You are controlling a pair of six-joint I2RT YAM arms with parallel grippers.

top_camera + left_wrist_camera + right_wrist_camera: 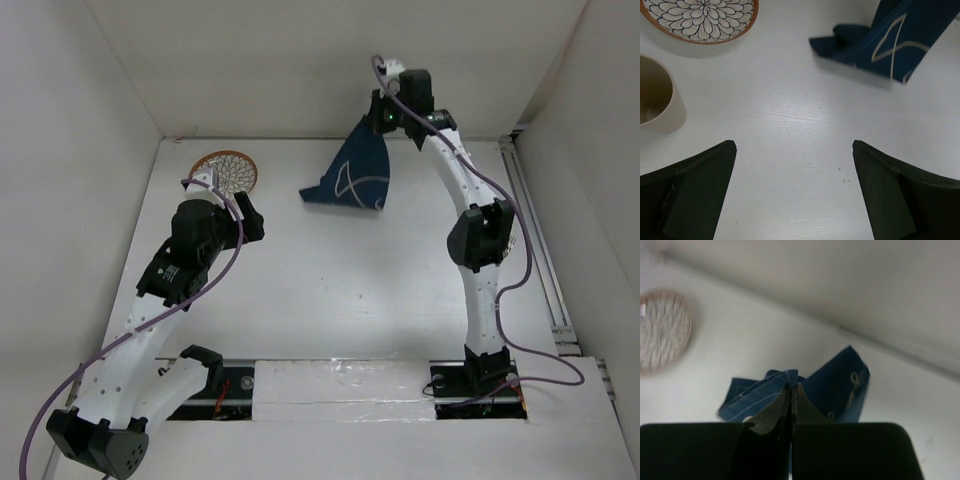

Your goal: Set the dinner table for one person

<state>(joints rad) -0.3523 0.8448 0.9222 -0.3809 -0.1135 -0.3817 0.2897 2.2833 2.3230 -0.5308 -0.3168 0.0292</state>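
Setting: White walls [300, 60] box in a plain white tabletop [330, 290], which runs from the arm bases at its near edge to the far wall.
Right claw [791, 390]: pressed together on a pinch of the placemat [355, 175], near the far edge, right of the middle.
Placemat: navy cloth with white line drawings; one end hangs from the claw, and the other, crumpled end is in the air above the tabletop.
Left claw [793, 145]: fingers wide apart with nothing between them, above bare tabletop toward the far left corner.
Plate [228, 172]: flower-patterned with an orange rim, in the far left corner, apart from the placemat.
Cup [655, 97]: beige, just beside the left claw and near the plate.
Step in hand: most likely laying the placemat, which is gripped and raised but not spread.
Next move: probably calls for carrying the cloth toward the middle of the tabletop and lowering it so it lies flat, without folds.
Count: one placemat, one plate, one cup, two claws; no cutlery in view.
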